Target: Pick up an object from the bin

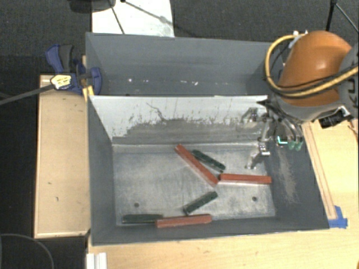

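My gripper (pixel 259 154) hangs at the bin's right side, close to the back wall and above the floor. Just below it lies a red-brown stick (pixel 245 179), flat and pointing left to right. Its left end meets a second red-brown stick (pixel 196 164) that runs diagonally up to the left. A short dark green stick (pixel 208 160) lies against that diagonal one. Nothing shows in the gripper's grasp.
Another dark green stick (pixel 200 203) lies tilted near the middle front. Along the front wall a dark green stick (pixel 142 219) and a red-brown stick (pixel 184 221) lie end to end. The arm's orange cover and cables stand over the right rim.
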`<state>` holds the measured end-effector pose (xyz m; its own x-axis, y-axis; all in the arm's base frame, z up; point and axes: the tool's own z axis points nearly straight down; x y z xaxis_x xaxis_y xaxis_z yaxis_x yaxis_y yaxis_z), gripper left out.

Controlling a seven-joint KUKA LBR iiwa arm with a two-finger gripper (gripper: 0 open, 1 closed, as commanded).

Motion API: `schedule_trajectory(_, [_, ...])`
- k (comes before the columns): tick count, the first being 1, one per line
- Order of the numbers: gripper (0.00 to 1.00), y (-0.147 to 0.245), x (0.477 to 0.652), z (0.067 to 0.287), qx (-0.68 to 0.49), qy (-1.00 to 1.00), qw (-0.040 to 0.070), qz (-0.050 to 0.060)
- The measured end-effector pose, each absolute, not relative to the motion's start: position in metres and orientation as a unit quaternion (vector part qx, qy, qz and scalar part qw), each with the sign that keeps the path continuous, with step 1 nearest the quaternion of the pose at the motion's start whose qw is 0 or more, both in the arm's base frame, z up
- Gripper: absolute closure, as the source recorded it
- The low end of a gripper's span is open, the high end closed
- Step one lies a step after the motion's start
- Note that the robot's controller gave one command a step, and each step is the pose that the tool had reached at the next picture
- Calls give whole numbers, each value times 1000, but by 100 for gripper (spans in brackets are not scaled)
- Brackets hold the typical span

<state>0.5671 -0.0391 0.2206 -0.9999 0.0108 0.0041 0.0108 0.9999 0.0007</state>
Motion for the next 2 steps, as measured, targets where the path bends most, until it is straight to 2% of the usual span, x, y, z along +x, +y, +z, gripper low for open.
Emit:
schedule_trajectory(1, [0, -39, 569, 225, -5, -1000, -2, 0])
schedule_trajectory(2, [0, -34, 563, 183, 17, -1000, -6, 0])
